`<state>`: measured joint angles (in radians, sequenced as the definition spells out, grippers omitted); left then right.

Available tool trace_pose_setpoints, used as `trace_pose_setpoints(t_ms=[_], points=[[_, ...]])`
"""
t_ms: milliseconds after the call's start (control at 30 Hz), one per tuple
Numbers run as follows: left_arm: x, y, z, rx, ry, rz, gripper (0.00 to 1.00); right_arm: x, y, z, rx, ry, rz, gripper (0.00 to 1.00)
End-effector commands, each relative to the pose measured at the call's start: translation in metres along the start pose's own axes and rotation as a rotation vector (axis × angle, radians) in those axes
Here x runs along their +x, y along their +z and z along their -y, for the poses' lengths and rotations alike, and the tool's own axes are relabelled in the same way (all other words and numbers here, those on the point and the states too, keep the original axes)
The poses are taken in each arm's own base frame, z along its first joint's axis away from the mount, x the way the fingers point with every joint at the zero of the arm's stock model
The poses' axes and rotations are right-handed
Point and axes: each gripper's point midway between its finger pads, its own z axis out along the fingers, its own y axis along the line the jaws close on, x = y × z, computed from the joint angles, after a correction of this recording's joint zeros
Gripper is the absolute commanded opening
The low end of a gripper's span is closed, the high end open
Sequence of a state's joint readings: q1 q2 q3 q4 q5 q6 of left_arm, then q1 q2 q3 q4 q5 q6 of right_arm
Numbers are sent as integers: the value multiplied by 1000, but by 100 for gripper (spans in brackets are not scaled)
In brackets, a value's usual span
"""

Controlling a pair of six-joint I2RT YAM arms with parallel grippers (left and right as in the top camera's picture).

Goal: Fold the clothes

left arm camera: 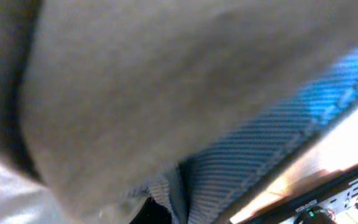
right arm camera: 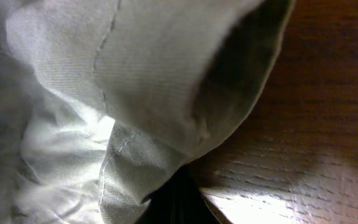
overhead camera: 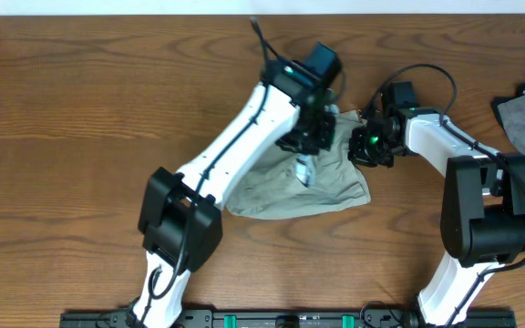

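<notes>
Half-folded at most: left end effector (overhead camera: 303, 138) and right end effector (overhead camera: 365, 148) pinch shut on bunched shorts (overhead camera: 322, 191), folds remaining.

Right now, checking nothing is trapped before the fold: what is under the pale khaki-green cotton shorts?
Brown wooden table shows beneath the pale khaki-green cotton shorts at their lifted hem. The white left arm covers their left side, so anything beneath the rest is hidden.

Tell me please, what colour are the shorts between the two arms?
Pale khaki-green, plain with no pattern. The shorts show best in the overhead view.
</notes>
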<state>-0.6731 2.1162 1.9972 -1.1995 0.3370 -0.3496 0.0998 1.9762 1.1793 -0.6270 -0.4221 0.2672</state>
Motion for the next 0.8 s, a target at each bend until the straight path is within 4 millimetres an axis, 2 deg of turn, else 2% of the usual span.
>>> trace_pose_setpoints(t_ms=[0, 67, 133, 167, 267, 400, 567, 667, 767], points=[[2, -11, 19, 27, 4, 40, 11, 13, 15, 29, 125, 27, -47, 1], [1, -9, 24, 35, 2, 49, 17, 13, 15, 29, 125, 28, -47, 1], [-1, -9, 29, 42, 13, 59, 44, 13, 15, 29, 125, 28, -48, 1], [-1, -8, 30, 44, 18, 61, 50, 14, 15, 29, 126, 29, -50, 1], [-1, -9, 29, 43, 17, 61, 52, 16, 14, 32, 139, 34, -58, 2], [-4, -16, 18, 37, 1, 68, 52, 17, 7, 50, 190, 92, -60, 1], [-14, -35, -22, -51, -29, 108, 52, 10, -23, 66, 180, 148, -44, 1], [-12, -46, -60, -150, -54, 96, 52, 2, -48, 49, 92, 75, -9, 4], [-11, -52, -92, -181, -109, 70, 53, -2, -74, -1, -112, -131, 40, 14]])
